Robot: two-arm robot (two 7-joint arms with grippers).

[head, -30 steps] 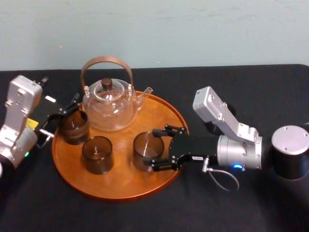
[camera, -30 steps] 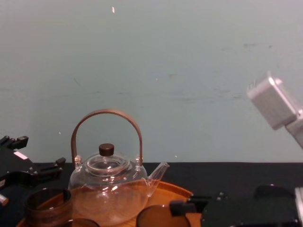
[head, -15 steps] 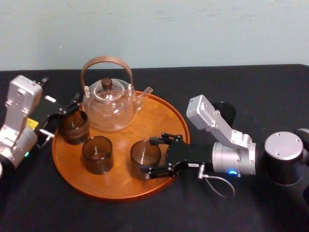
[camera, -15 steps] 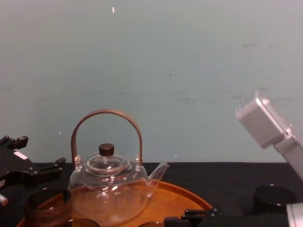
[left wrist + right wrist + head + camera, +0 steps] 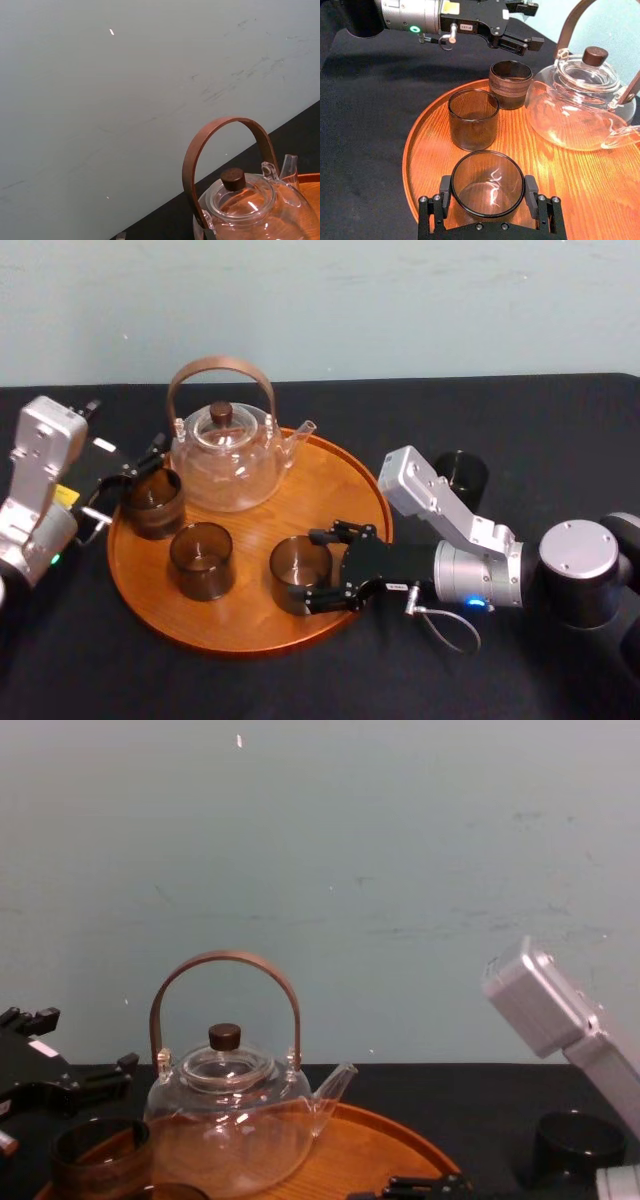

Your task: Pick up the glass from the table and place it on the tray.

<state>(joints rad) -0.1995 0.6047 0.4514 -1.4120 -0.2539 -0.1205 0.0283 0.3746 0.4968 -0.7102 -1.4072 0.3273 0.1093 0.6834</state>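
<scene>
Glass [image 5: 300, 573] upright on tray [image 5: 250, 628], near right front rim. Right gripper [image 5: 312, 570] reaches in from right, fingers [image 5: 444, 192] clamped on glass sides. Second glass [image 5: 201, 559] just left of it. Dark cup [image 5: 153, 502] and teapot [image 5: 225, 455] farther back on tray. Left gripper [image 5: 125, 483] beside cup at tray's left edge, fingers apart.

Tray [image 5: 330, 480] on table [image 5: 560, 420], bearing teapot [image 5: 225, 455] at back, left glass [image 5: 152, 502] beside it, middle glass [image 5: 201, 560] and right glass [image 5: 299, 573] toward front; lone cup [image 5: 461, 478] on table right of tray.
</scene>
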